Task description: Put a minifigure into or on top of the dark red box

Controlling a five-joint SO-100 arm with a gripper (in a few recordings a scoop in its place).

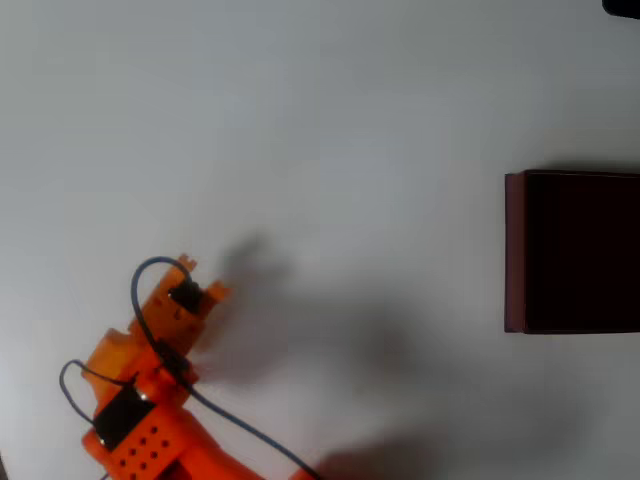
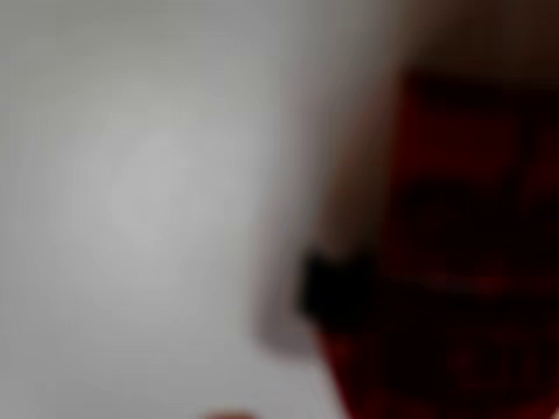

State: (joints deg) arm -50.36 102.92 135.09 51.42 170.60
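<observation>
Gripper (image 1: 188,268) sits low over the table (image 1: 330,110), its grasp unreadable; a blurred red minifigure (image 2: 454,253) fills the wrist view, well apart from the dark red box (image 1: 515,250), so delivery remains.

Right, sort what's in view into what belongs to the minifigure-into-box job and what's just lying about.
Belongs to the job:
- dark red box, at the overhead view's right edge
- blurred red shape with dark patches close to the wrist camera, probably the minifigure
- hand, far from the box

Just there:
- white table
- dark object, cut off at the top right corner
</observation>
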